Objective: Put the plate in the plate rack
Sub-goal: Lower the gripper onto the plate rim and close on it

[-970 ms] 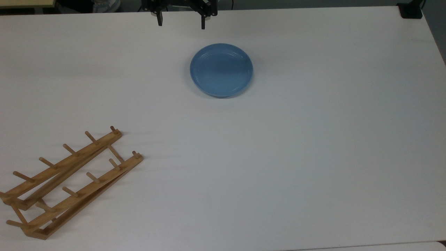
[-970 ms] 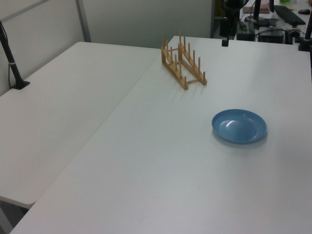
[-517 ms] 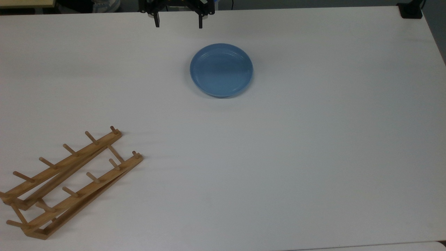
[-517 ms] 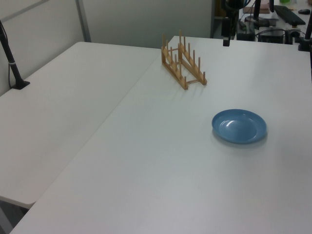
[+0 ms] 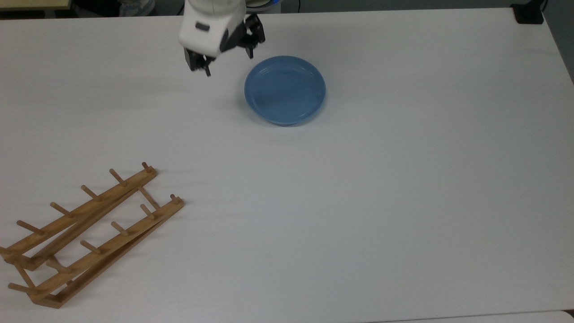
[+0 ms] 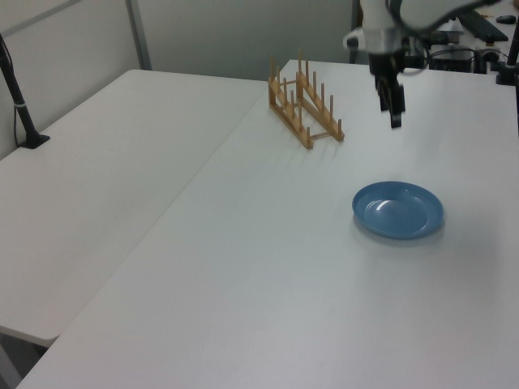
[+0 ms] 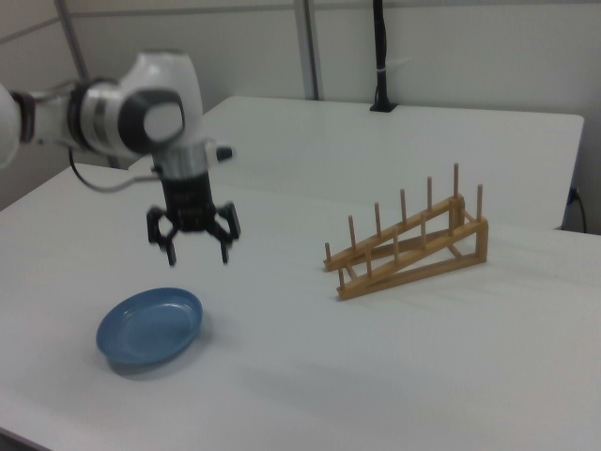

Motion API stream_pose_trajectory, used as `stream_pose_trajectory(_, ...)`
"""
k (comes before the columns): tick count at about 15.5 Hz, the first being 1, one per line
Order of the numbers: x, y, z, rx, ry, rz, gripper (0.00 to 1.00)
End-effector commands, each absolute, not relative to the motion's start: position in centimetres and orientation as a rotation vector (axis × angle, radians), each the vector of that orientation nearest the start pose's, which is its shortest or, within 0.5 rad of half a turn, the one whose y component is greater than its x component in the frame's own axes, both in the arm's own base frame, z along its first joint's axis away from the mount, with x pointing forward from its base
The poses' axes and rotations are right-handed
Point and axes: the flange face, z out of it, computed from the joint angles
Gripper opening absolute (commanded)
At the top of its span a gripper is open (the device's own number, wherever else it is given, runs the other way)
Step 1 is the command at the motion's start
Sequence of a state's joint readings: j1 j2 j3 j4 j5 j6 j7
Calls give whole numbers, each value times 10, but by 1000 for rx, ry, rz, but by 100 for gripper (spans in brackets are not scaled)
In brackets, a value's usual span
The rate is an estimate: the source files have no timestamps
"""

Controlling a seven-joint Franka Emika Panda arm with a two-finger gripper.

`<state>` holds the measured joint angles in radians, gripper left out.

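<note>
White table fills the scene, with the plate rack empty near the top view's lower left. Well apart from it, the plate lies flat, and the gripper hangs above the table beside it, fingers spread and holding nothing.

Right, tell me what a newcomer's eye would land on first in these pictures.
First the plate, a light-blue disc lying flat and alone on the white table, toward the top view's upper middle. Next the gripper, fingers spread open, hanging in the air above the table just off the plate's rim, on the top view's left of it. Then the plate rack, empty, far off in the top view's lower left corner.
</note>
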<state>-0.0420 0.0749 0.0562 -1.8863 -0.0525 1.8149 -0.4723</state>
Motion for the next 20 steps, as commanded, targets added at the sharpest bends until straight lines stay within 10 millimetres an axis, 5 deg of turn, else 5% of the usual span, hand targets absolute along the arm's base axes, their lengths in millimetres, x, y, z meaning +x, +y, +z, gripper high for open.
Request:
stream_pose_trajectory(1,560,2,379,-3039,-871,305,98)
stream_pose_trajectory(4,565,6,352,-3047,-899,358,80)
stream_pose_trajectory(7,567,18,340,-3048,-883,384,48)
stream_pose_trajectory(12,565,29,329,-3088,-752,424,36)
stream_pose_trajectory(17,565,41,317,-3106,-689,444,35)
stream_pose_trajectory(20,566,42,312,-3105,-682,455,20)
